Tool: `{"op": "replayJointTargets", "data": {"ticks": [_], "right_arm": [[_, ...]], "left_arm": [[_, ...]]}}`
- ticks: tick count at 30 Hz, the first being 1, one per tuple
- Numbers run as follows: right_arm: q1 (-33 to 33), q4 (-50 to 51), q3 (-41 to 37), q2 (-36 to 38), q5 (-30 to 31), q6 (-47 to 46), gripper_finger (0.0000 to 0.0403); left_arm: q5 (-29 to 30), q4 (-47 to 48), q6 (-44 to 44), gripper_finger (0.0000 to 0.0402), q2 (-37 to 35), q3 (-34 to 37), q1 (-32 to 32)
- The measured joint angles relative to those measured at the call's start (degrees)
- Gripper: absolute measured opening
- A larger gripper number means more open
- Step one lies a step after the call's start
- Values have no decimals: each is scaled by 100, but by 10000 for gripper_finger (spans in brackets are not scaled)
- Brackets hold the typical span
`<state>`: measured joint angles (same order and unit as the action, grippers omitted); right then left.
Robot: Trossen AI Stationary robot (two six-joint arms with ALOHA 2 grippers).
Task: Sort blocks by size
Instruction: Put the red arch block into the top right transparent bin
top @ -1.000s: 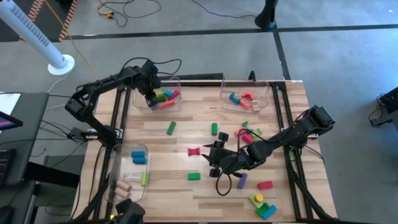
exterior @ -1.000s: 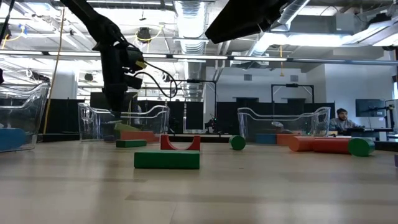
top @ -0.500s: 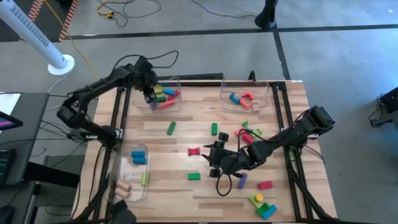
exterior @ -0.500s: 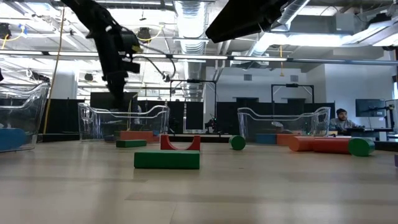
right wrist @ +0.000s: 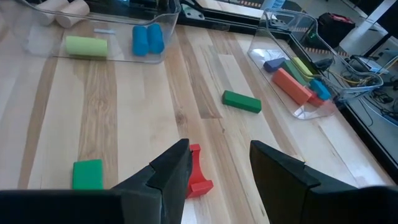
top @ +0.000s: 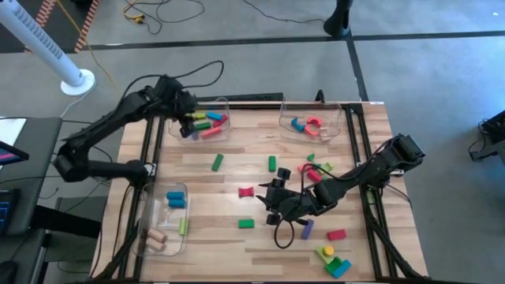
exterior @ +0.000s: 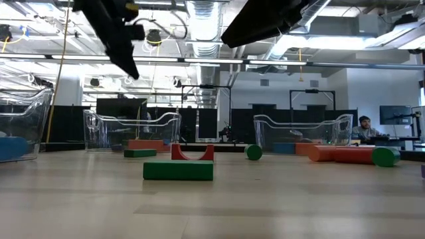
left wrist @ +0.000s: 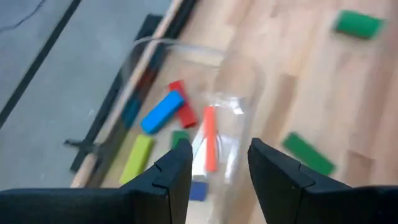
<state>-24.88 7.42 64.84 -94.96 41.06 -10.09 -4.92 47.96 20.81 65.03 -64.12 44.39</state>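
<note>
Left gripper hangs up over the far-left clear bin with its fingers parted and nothing between them, arm bent sharply with its elbow out past the table's left side. Right gripper hovers well above mid-table, fingers spread and empty too, just past the red arch block; the rest of the blocks lie scattered around the tabletop and in the bins.

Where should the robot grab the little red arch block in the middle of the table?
Probably from straight above, with the fingers across the narrow waist of the red arch block. It lies on the bare wood, pinched in at the middle, with free space around it. The open right gripper hovers just beside it.
</note>
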Motion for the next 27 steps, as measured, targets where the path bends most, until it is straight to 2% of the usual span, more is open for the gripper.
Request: {"op": "replayJointTargets", "data": {"ticks": [12,20,27], "right_arm": [[88,177,-2,-1,-20,0,198],[103,302,-2,-2,-39,-4,198],[102,357,-2,-1,-44,-4,198]], "left_arm": [[-38,282,-611,148,-576,100,-1944],[-18,-75,-1033,148,-585,602,-3111],[32,-905,-1442,148,-561,1089,-3910]]}}
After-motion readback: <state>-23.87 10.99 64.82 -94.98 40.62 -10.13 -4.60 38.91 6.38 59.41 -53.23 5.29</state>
